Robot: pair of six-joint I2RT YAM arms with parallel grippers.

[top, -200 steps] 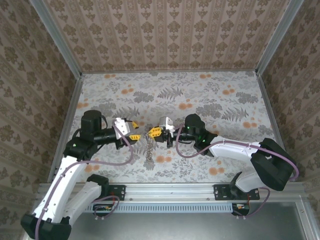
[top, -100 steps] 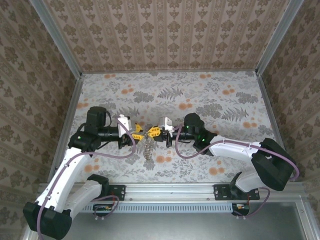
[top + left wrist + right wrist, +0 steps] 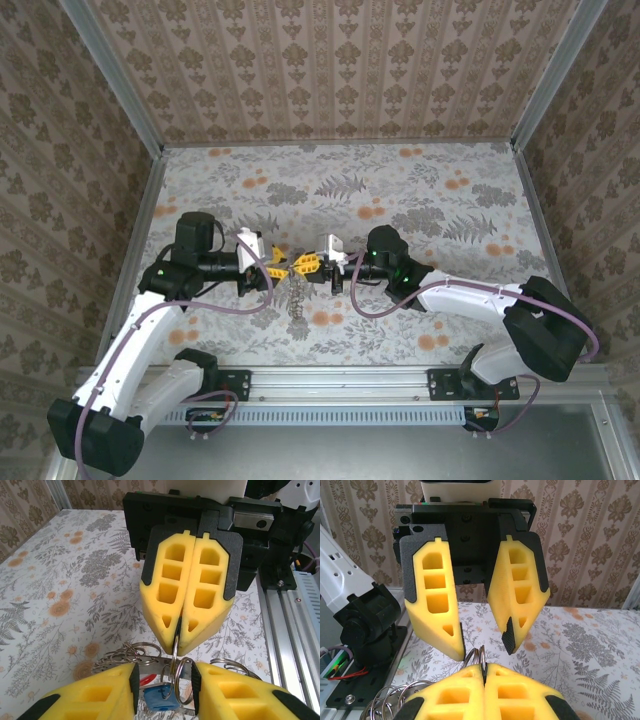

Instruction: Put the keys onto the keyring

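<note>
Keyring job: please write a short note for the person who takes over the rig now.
Right pincer: shut on the thin round metal keyring, held edge-on.
Left pincer: open, one finger on each side of that ring.
Small blue-headed key and small red-headed key show just under the ring, beside a bunch of silver rings.
Done: ring gripped.
To do: I cannot tell whether any key is threaded; check, then thread.

No legible text or markings
</note>
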